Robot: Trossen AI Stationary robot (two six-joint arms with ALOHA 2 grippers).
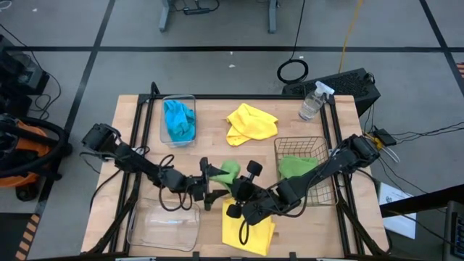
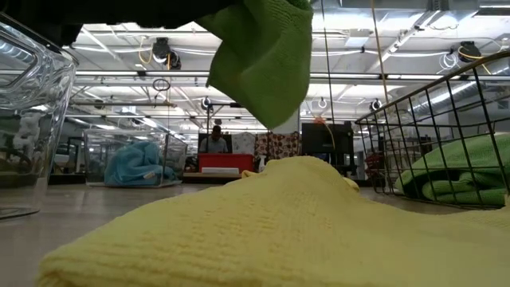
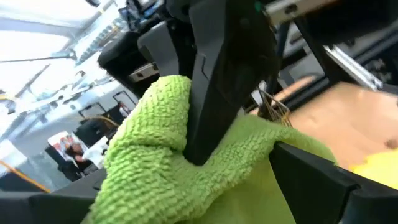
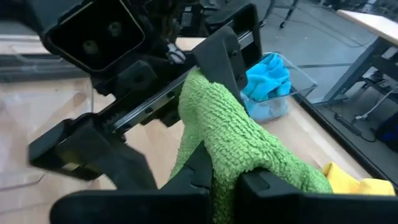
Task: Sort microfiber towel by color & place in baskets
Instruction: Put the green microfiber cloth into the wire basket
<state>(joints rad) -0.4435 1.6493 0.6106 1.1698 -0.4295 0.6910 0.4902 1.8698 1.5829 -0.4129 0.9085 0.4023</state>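
A green towel (image 1: 230,172) is held up in the air over the near middle of the table, and it hangs at the top of the low view (image 2: 263,56). My right gripper (image 1: 237,187) comes at it from the right and is shut on it. My left gripper (image 1: 216,183) faces it from the left with its fingers wide open, one on each side of the towel. Another green towel (image 1: 296,166) lies in the wire basket (image 1: 290,143). A blue towel lies in the far clear tub. One yellow towel (image 1: 251,123) lies far, another (image 1: 246,228) near. My left gripper is open; one finger (image 4: 224,53) lies against the green towel's far end (image 4: 198,81), the other stands apart from it. My right gripper (image 4: 227,186) pinches a bunched fold of the green towel (image 4: 227,149) between its two fingers, coming level from the table's right. The towel is lifted clear and hangs above the near yellow towel.
An empty clear tub (image 1: 165,226) stands at the near left. A clear spray bottle (image 1: 312,101) stands at the far right corner. Bare wood shows between the blue tub and the far yellow towel. The near yellow towel (image 2: 263,223) lies right under the grippers.
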